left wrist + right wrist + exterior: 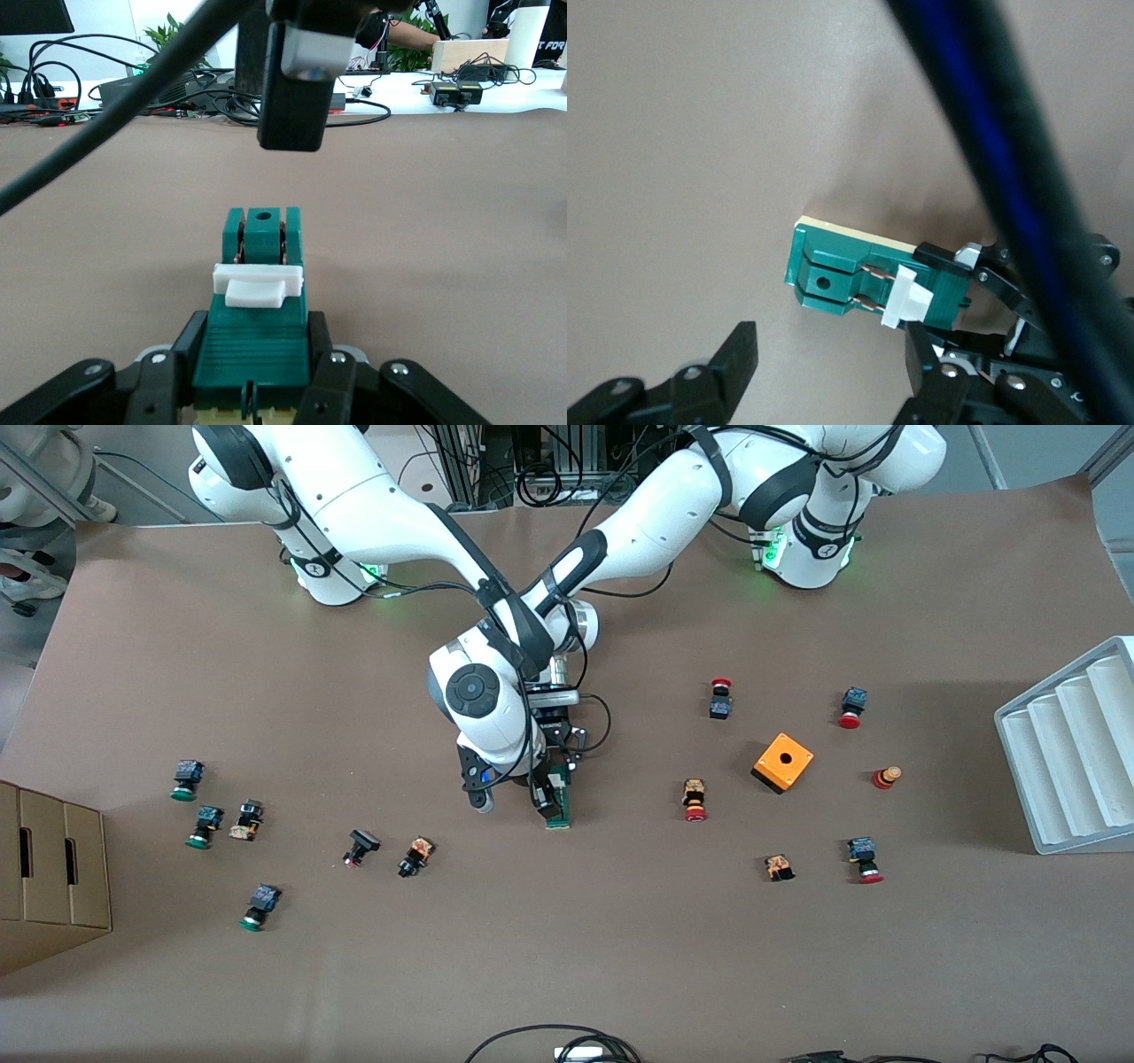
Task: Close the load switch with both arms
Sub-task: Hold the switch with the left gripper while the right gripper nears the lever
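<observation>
The load switch (559, 808) is a narrow green bar with a white sliding block (257, 285), lying on the brown table near its middle. My left gripper (556, 775) is shut on the switch's end nearest the robots, with its fingers (324, 347) on both sides of the green body (259, 323). My right gripper (512, 802) is open, well above the table and the switch. One of its fingers (923, 354) is nearer the white block (908, 299) and the other (735, 354) is well away from it over bare table. The left gripper (957, 297) also shows in the right wrist view.
An orange box with a hole (783, 763) and several red-capped push buttons (695, 801) lie toward the left arm's end. Several green and black push buttons (205, 825) lie toward the right arm's end. A white tray (1072, 753) and a cardboard box (49, 868) stand at the table's ends.
</observation>
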Available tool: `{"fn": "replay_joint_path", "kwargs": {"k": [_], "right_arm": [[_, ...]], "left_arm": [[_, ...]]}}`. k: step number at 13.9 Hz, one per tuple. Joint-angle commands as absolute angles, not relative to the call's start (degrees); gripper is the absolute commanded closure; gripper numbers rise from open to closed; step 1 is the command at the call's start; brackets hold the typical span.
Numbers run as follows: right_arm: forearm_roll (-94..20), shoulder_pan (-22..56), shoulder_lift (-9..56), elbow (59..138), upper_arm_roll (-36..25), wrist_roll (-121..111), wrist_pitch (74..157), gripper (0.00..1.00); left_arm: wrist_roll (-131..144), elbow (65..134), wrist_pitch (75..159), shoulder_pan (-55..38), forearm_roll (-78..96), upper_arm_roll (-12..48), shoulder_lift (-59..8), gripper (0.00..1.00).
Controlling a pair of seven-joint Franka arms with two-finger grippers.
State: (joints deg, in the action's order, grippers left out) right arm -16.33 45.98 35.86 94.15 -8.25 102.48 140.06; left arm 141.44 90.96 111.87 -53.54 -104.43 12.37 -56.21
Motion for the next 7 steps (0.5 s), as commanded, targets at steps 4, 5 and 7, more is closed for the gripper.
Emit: {"fn": "replay_joint_path", "kwargs": {"k": [4,5,7], "right_arm": [[-15.3,45.7,35.1,95.0,-7.9,103.4,141.1,0.23],[-15.3,45.8,35.1,95.0,-7.8,103.4,141.0,0.23],[-15.3,45.9,35.2,95.0,-7.9,103.4,141.1,0.23]], "left_arm": [[141.5,89.4,112.7,-53.7,-105.1,12.5,-57.0,0.51],[141.4,89.4,112.7,-53.7,-105.2,12.5,-57.0,0.51],[141.5,89.4,112.7,-53.8,-105.1,12.5,-57.0,0.48]]}}
